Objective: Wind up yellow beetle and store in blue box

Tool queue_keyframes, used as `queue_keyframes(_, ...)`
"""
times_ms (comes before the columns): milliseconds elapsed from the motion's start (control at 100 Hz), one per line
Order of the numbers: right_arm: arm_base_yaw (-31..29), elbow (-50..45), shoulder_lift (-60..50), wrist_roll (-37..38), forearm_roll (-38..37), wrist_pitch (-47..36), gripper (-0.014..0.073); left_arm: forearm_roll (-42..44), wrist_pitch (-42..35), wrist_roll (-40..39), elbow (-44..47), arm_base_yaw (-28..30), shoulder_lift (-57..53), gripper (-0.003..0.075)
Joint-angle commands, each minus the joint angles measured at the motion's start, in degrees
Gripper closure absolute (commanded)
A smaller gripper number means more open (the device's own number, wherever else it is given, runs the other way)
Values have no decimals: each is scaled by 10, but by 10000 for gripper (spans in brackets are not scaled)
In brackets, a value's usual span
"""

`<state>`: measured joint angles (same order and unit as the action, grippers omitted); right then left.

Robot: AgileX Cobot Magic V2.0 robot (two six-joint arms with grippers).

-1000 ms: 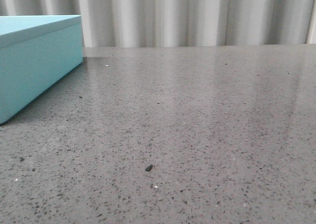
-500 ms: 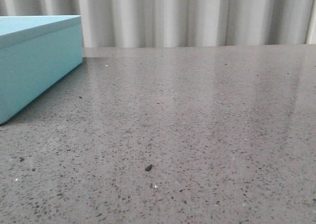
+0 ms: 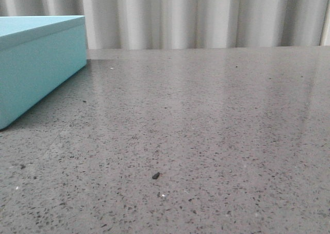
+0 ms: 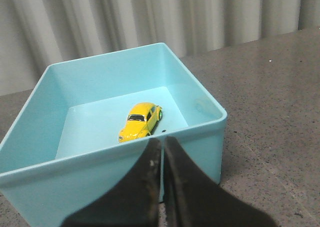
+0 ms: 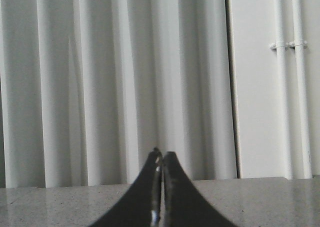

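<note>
A grey speckled stone tabletop (image 3: 206, 131) stretches back to a wall of pale pleated curtains (image 3: 206, 17), softly mirrored on its polished surface, with a plain white wall panel (image 5: 252, 82) and two thin white pipes (image 5: 287, 82) beside the drapes.

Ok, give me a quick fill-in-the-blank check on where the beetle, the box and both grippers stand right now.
1. The yellow beetle sits on the floor of the ____ box.
2. The left gripper hangs just outside the box's near wall, its jaws ____ and holding nothing.
3. The right gripper faces the pale ____ behind the table, its jaws shut.
4. In the front view, the box stands at the table's ____ side.

Missing words: blue; shut; curtain; left
</note>
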<state>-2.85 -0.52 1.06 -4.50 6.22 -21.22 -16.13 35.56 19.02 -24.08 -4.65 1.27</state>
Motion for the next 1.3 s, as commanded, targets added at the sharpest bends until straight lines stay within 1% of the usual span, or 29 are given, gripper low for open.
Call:
queue_keyframes(0,0,-11,5,0,-1,-39,655,-13,-47,-5,-13,2,8,741)
queue_keyframes(520,0,-11,5,0,-1,-39,655,-13,-49,-5,-13,2,8,741)
queue_keyframes(600,0,-11,5,0,-1,-39,655,21,-71,-6,-11,2,8,741)
queue_keyframes(640,0,-11,5,0,-1,-39,655,54,-99,-21,-3,2,8,741)
queue_keyframes(730,0,-11,5,0,-1,-39,655,108,-191,-96,22,2,8,741)
queue_keyframes(810,0,-11,5,0,-1,-39,655,140,-264,-150,52,2,8,741)
queue_keyframes(860,0,-11,5,0,-1,-39,655,148,-287,-173,73,2,7,741)
queue_keyframes(940,0,-11,5,0,-1,-39,655,151,-292,-200,111,2,-3,741)
queue_keyframes(1000,0,-11,5,0,-1,-39,655,151,-292,-202,142,4,-16,741)
queue_keyframes(1120,0,-11,5,0,-1,-39,655,151,-297,-225,208,31,-33,741)
queue_keyframes(1220,0,-11,5,0,-1,-38,655,151,-297,-230,240,52,-33,741)
queue_keyframes(1290,0,-11,5,0,-1,-38,655,151,-301,-240,256,56,-33,741)
